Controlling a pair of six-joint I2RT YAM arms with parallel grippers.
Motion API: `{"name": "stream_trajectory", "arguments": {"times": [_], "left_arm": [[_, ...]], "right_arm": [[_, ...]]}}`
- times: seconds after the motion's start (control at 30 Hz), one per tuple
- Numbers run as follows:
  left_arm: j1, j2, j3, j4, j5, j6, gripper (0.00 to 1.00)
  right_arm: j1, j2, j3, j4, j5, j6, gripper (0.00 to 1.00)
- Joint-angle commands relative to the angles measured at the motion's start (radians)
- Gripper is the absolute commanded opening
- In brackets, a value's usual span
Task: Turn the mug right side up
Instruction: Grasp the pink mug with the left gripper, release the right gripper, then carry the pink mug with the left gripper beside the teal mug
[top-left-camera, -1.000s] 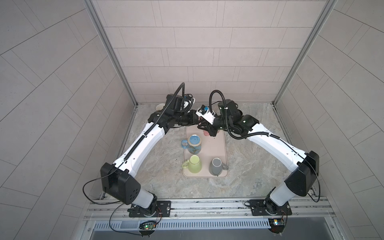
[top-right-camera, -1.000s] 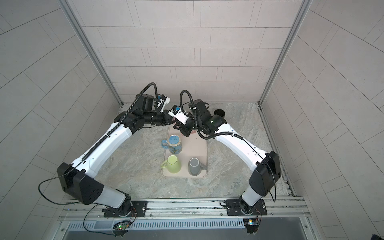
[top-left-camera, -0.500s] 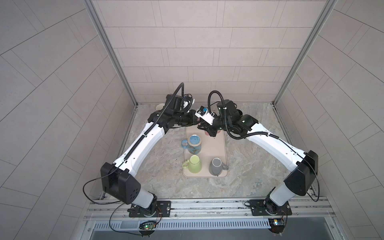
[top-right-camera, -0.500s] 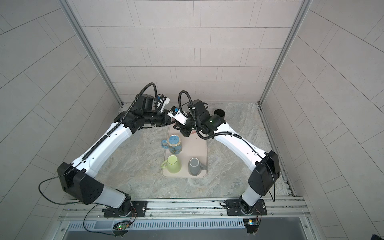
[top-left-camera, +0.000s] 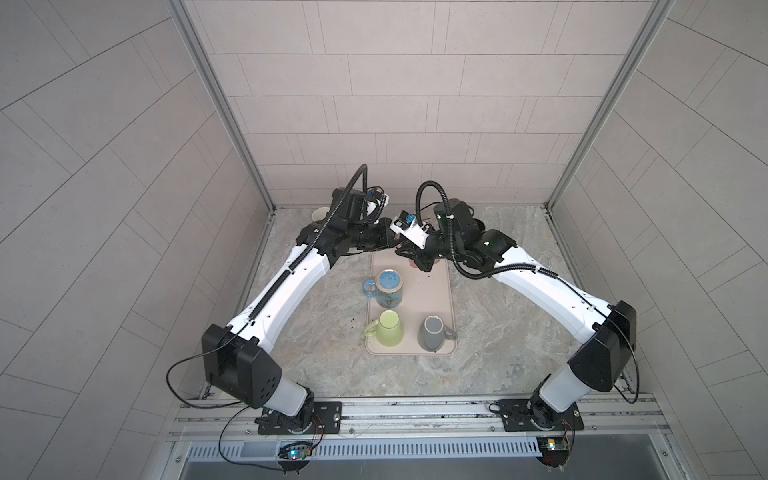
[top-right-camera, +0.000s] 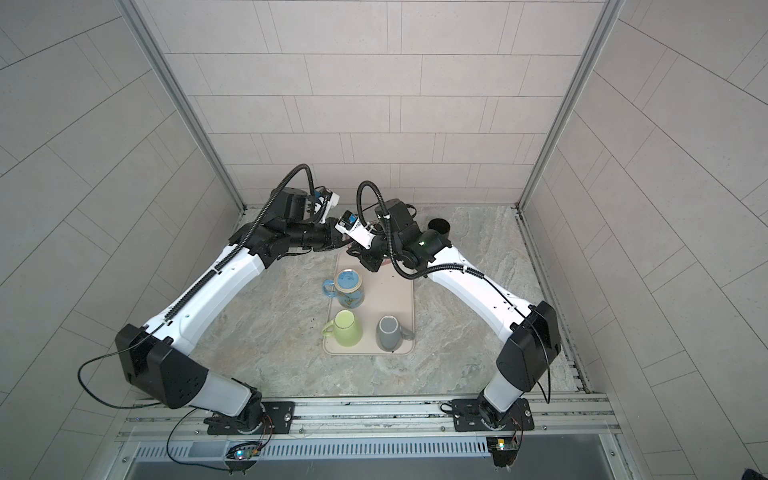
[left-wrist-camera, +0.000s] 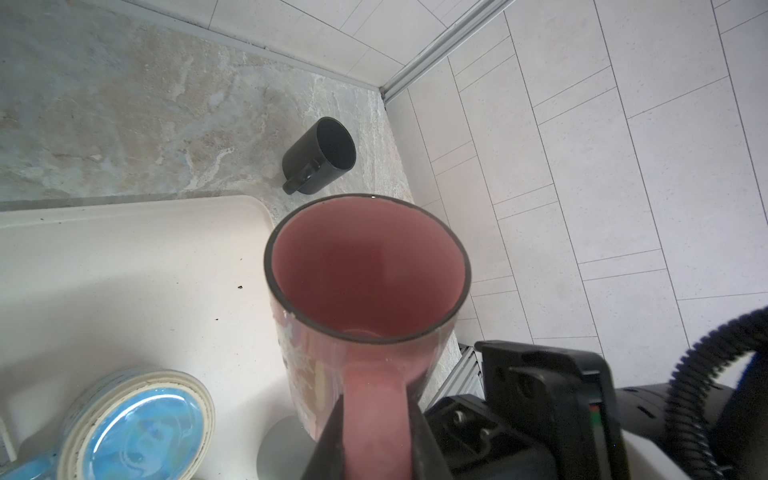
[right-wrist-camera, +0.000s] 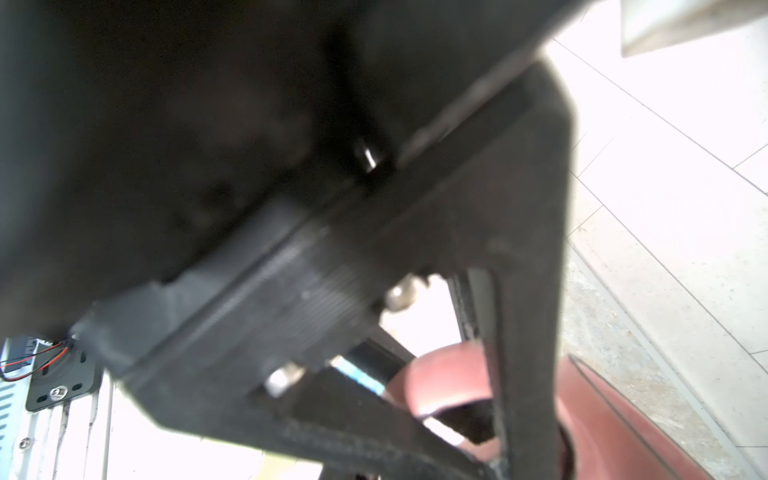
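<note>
Left wrist view: pink mug (left-wrist-camera: 368, 282), mouth toward the lens, handle (left-wrist-camera: 374, 399) clamped in left pincer (left-wrist-camera: 372, 449); in a top view it is held over the tray's (top-left-camera: 428, 291) far edge. Right pincer (right-wrist-camera: 498, 467) narrow, grip unclear. Glazed ceramic, probably heavy, slippery, breakable; the handle looks the surest hold

**Robot test cell dressed as a kitchen corner.** Three walls (top-left-camera: 374, 104) of pale, tile-patterned panels meet at bare aluminium posts (top-left-camera: 227, 112) and enclose a stone-patterned bench (top-left-camera: 490, 357). A left arm (top-left-camera: 286, 291) and a right arm (top-left-camera: 540, 286), both white and black, are bolted to a metal rail (top-left-camera: 415, 409) along the near edge. In front of the rail lie a slotted grille (top-left-camera: 436, 449) and two small lit circuit boards (top-left-camera: 294, 452). Domestic props: a beige tray (top-left-camera: 434, 291) at mid-bench carries a blue mug (top-left-camera: 388, 286), a green mug (top-left-camera: 384, 328) and a grey mug (top-left-camera: 432, 332). A dark mug (top-right-camera: 439, 226) sits on the bare bench, far right.
</note>
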Motion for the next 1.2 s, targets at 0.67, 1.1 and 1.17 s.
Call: {"name": "stream_trajectory", "arguments": {"times": [0.67,1.1,1.17], "left_arm": [[0.033,0.076,0.09,0.008,-0.053,0.066,0.0],[0.1,0.16,0.144,0.184,-0.118,0.063,0.0],[0.102,0.168,0.128,0.212,-0.169,0.09,0.0]], "right_arm": [[-0.018,-0.144,-0.074,0.101,0.089,-0.025,0.22],[-0.034,-0.263,-0.193,0.118,0.145,0.028,0.19],[-0.038,-0.281,-0.216,0.124,0.159,0.04,0.18]]}}
